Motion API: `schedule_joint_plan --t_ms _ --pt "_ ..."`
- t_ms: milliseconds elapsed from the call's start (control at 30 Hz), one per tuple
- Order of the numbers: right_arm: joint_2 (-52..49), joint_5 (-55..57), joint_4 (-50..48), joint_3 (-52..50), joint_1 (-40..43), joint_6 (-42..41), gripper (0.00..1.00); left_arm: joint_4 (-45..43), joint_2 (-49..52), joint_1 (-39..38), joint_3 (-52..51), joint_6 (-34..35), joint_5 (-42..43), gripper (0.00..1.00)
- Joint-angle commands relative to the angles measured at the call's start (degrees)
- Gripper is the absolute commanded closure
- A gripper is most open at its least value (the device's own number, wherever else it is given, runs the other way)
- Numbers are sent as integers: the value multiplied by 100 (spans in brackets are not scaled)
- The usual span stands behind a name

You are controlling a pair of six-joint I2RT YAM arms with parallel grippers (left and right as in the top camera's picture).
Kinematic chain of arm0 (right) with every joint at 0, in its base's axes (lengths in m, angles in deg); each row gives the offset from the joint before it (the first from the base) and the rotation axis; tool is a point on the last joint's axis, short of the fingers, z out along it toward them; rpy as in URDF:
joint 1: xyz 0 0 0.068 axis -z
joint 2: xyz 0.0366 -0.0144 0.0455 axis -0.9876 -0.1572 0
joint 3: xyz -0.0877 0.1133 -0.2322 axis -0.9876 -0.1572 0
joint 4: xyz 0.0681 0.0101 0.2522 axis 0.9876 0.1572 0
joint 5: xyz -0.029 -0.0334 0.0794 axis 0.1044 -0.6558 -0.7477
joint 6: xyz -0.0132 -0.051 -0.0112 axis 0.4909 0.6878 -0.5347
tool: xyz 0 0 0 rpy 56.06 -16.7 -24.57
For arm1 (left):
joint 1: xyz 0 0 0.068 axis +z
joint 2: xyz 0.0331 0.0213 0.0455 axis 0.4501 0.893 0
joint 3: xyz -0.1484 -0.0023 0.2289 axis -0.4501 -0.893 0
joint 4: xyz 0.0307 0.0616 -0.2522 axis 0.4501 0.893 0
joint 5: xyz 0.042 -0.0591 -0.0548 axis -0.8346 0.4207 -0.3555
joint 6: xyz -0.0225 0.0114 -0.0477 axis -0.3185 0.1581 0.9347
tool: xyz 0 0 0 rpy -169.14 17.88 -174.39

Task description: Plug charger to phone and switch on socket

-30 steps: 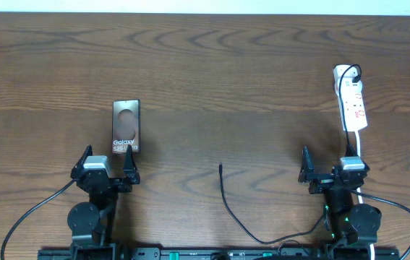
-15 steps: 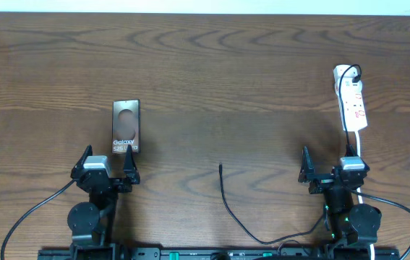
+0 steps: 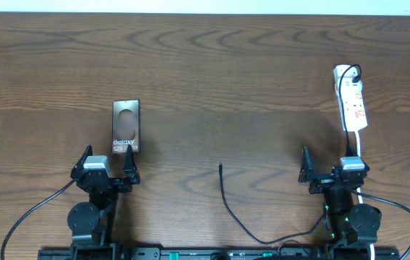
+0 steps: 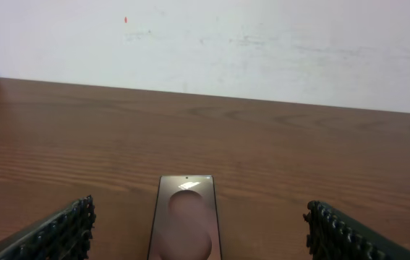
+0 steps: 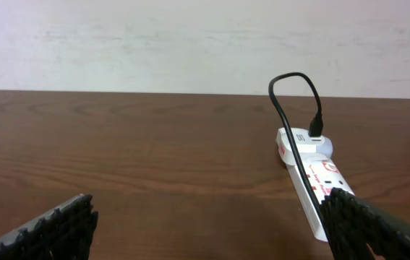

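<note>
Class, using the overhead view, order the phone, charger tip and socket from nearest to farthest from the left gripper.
1. phone, just ahead of the left gripper.
2. charger tip, centre.
3. socket, far right.

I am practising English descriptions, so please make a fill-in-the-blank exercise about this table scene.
The phone lies just ahead of the ___ end effector.
The socket is ___ in colour.
The white lettering on the phone reads ___.
The right end effector stands ___ and empty.
Missing words: left; white; Galaxy; open.
</note>
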Motion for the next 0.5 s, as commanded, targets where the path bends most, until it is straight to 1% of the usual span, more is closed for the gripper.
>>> schedule_joint_plan --t_ms 0,300,467 --pt "48 63 33 -7 -15 66 1 229 -37 20 -63 -81 101 9" --pt "48 63 33 -7 -15 66 1 122 -37 20 -61 -76 118 9" --pt "48 66 33 -7 -15 66 1 227 -33 20 90 20 118 9"
